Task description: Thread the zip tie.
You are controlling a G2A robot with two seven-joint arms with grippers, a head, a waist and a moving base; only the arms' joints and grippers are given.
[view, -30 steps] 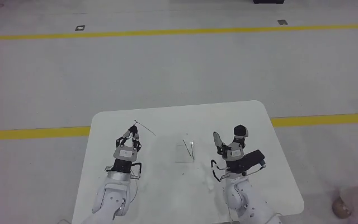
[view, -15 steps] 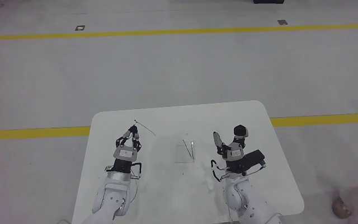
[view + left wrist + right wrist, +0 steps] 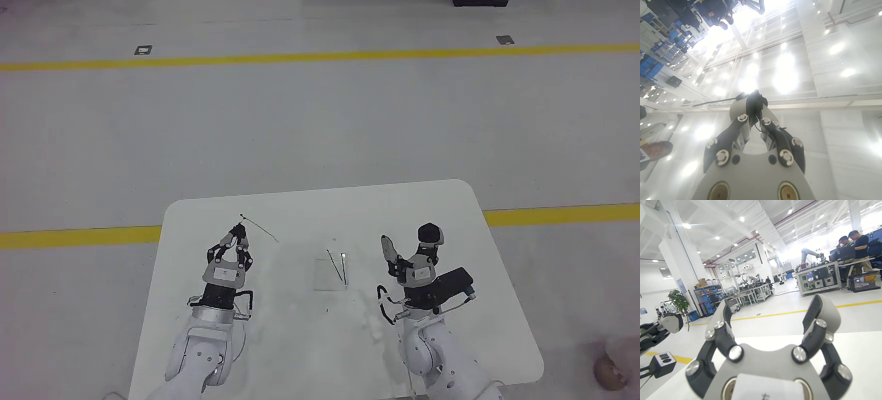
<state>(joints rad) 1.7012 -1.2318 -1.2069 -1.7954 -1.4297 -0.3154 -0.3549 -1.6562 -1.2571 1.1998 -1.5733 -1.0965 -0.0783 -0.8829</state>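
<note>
The robot's left hand [image 3: 238,236] is clenched on a thin black zip tie [image 3: 259,228] at lower left of the top view, above the left part of the white worktop [image 3: 300,330]; the strap sticks out past the fingertips toward frame ctr. In the left wrist view the tie shows as a dark line running left from the pinched fingers [image 3: 737,109], ceiling lights behind it, w/ a short bit poking back between them. The right hand [image 3: 408,241] sits lower right of ctr, released and holding nothing — its ribbed pads [image 3: 811,311] stand wide apart in the right wrist view. Between the two hands, near the middle of the worktop, lie what appear to be spare ties [image 3: 337,265], just beside or crossing each other; too small to say which. Judged from this, the job is at an early step: one tie picked up, no loop made. Which end is the head can't be told. The next move prob. calls for bringing the hands together so the right one can pinch the free end, then lining the tip up w/ the slot in the head — fine work, since the strap is thin, looks springy and may flick aside if gripped off-centre.
</note>
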